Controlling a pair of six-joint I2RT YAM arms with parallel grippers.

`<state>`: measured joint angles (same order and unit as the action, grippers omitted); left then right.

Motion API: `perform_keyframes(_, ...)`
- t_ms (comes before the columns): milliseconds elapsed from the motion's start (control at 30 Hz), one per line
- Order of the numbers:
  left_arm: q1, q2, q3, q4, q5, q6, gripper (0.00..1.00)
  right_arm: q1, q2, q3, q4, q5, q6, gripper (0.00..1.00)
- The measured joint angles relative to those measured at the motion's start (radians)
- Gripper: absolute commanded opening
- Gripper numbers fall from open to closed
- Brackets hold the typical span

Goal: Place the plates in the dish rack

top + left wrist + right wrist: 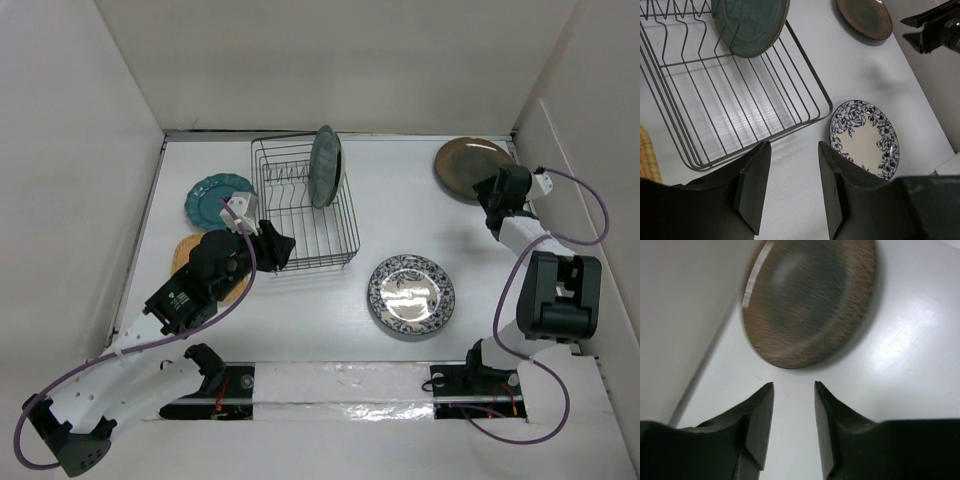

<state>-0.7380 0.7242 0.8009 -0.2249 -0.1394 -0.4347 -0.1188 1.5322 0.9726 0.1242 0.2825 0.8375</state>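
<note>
1. Your left gripper [793,150] has its jaws apart with nothing between them. It hangs over bare table just off the near left corner of the rack [300,205].
2. Your right gripper [793,390] is also spread and empty. Its fingertips point at the brown plate [470,168] and stop just short of its rim. They do not touch the table.
3. The brown plate lies flat in the far right corner, close to the side wall.
4. The rack stands at the middle back of the table. You have one plate in it: the grey-blue plate [326,166], on edge at the far right end and leaning against the wires.
5. The teal plate [215,198] lies flat just left of the rack.
6. The orange plate [183,252] lies nearer to you than the teal one, and the left arm covers most of it.
7. The blue-and-white plate [411,296] lies flat, right of the rack and nearer, apart from it.
</note>
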Motion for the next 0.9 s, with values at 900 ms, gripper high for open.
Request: perform_keyframes(900,0.000,0.024,0.000,0.000,-0.001,0.000,0.40,-0.138,0.099,-0.192,0.176,-0.250,0.204,0.56)
